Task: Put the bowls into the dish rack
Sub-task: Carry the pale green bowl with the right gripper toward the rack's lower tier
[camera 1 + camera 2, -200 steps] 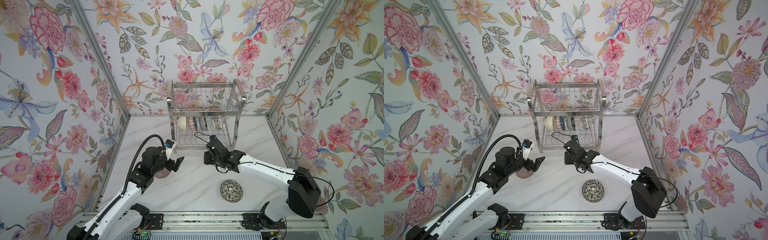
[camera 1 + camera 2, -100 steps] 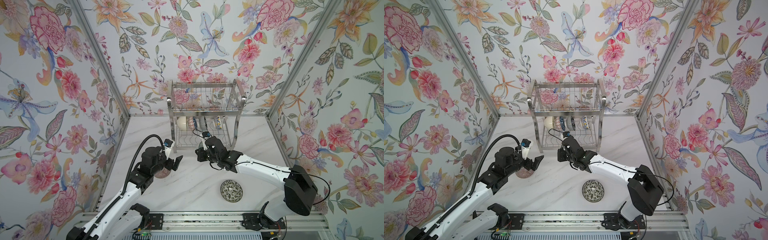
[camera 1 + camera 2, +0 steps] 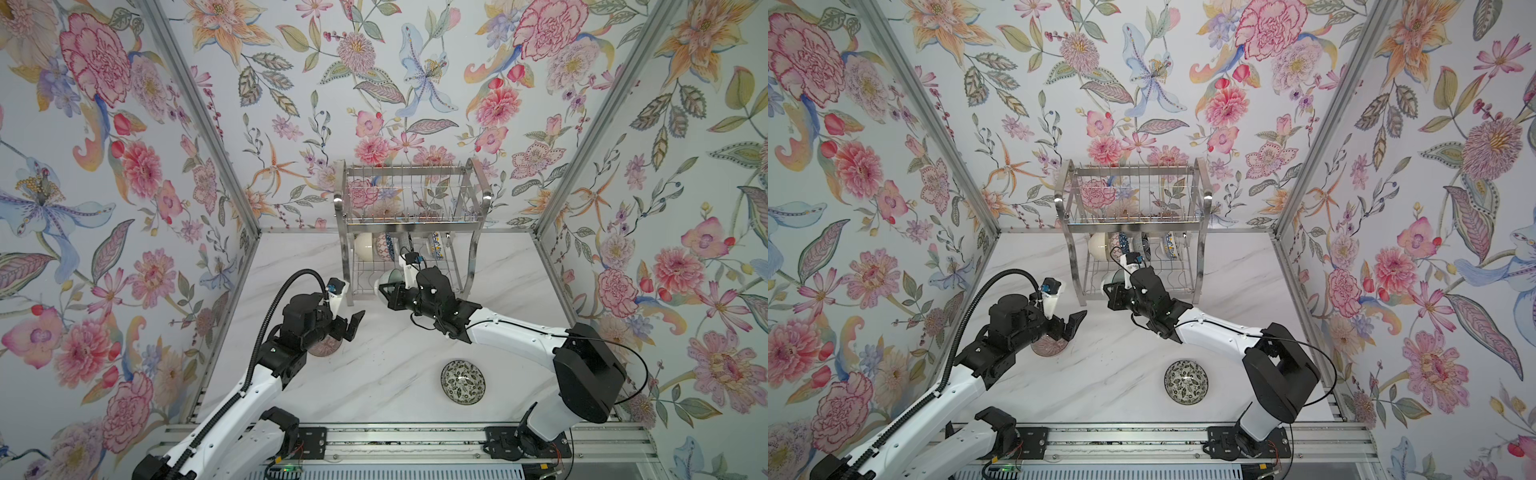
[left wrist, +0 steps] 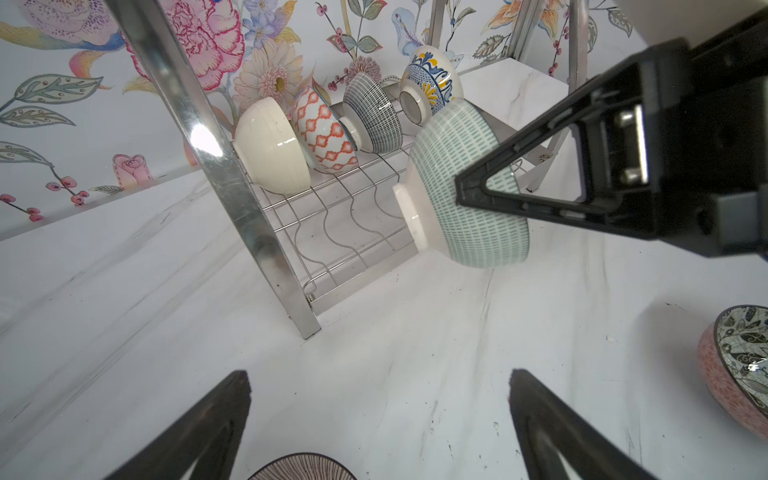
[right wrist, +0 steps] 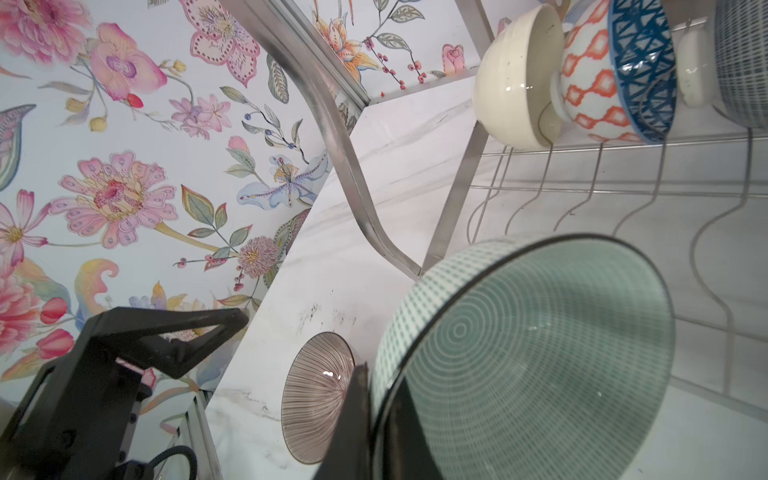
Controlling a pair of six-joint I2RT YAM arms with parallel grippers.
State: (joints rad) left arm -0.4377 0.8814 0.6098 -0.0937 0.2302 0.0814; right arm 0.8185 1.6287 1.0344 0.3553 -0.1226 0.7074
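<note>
My right gripper (image 5: 376, 386) is shut on the rim of a pale green bowl (image 5: 540, 357), one finger inside and one outside. It holds the bowl (image 3: 384, 280) tilted on edge at the front of the dish rack's (image 3: 409, 227) lower shelf. Four bowls stand at the back of that shelf: cream (image 4: 270, 145), orange-red lattice (image 4: 324, 133), dark grey (image 4: 374, 116) and blue-white with yellow (image 4: 432, 87). My left gripper (image 4: 380, 386) is open and empty, hovering well above the mauve ribbed bowl (image 3: 322, 347) on the table. A black-white leafy bowl (image 3: 462, 381) lies near the front.
The rack (image 3: 1133, 227) stands against the back wall, and its upper tier overhangs the lower shelf. Its flat side frames (image 4: 224, 166) flank the shelf. Floral walls close in the left, right and back sides. A metal rail (image 3: 395, 440) runs along the front edge.
My right gripper has carried the pale green bowl left and back, up to the front of the rack's lower shelf. The left arm has hardly moved.
</note>
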